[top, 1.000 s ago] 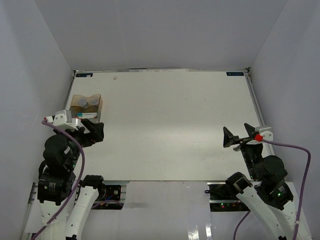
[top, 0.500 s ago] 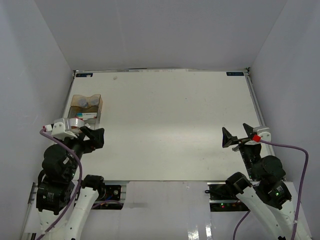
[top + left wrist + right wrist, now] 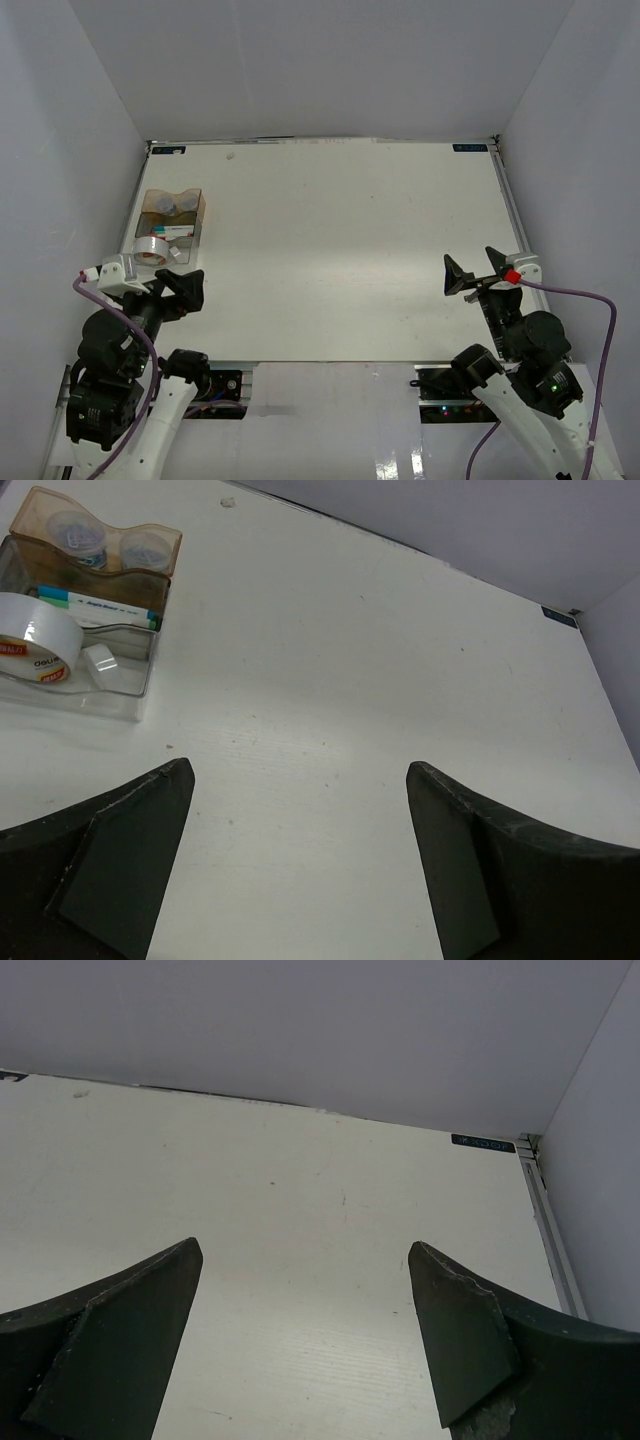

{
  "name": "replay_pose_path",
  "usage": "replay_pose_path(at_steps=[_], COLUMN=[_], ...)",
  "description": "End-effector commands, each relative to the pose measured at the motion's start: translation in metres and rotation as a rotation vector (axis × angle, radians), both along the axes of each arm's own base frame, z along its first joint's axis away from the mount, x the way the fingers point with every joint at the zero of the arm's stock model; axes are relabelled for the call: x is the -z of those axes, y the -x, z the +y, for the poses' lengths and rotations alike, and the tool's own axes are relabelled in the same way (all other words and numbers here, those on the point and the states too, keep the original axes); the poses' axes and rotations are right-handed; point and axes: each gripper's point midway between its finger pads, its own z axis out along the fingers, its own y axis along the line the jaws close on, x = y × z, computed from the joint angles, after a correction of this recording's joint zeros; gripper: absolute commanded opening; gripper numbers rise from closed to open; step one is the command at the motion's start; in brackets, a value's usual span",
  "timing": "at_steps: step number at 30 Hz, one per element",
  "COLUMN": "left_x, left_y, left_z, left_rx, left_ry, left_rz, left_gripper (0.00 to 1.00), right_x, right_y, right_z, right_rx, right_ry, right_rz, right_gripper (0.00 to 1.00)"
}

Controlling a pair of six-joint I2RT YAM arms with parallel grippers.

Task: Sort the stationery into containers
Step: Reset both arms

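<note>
- Amber plastic box (image 3: 201, 205) sits at the far left of the desk (image 3: 350, 230) in the overhead view. The large tape roll (image 3: 152, 247) shows at its near end. No loose stationery is visible on the bare surface.
- Overhead view, arms: the left pincer (image 3: 176, 290) hangs just on the near side of the box, jaws spread fully, nothing held. The right pincer (image 3: 475, 268) hovers over the right side, well apart from the box, jaws wide and likewise empty.
- Left wrist view: the box lies ahead and to the left of the fingers.
  - Two clear jars (image 3: 75, 525) occupy the far compartment, behind the wavy divider.
  - The markers (image 3: 95, 604) lie flat in the middle compartment.
  - The large roll stands on edge beside them, its top above the rim.
  - A small pale item next to it is probably an eraser (image 3: 100, 658).
- Right wrist view: only bare desk and the back wall appear between the parted fingers.
- Status, as a judgement: sorting looks complete.
- Hazard: the large roll stands on edge and proud of the rim. A knock to the box could tip it out onto the desk.
- Hazard: the left pincer is close to the box. A sideways or forward swing could shove the light box or catch its wall. Lift clear first.
</note>
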Motion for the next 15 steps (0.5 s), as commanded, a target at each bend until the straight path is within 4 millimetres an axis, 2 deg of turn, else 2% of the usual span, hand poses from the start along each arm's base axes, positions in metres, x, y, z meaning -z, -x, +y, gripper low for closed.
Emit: replay_pose_path(at_steps=[1,15], left_x=[0.0098,0.0194], left_y=[0.0015,-0.0009], left_z=[0.0008,-0.0028], left_rx=[-0.001,0.018], left_ry=[-0.009,-0.018], left_rz=[0.038,0.065], left_gripper=[0.98,0.98], right_x=[-0.011,-0.009], right_y=[0.0005,-0.004], right_z=[-0.001,0.0036], right_rx=[0.002,-0.005], right_ry=[-0.022,-0.004], right_rz=[-0.047,-0.027], right_gripper=[0.9,0.9])
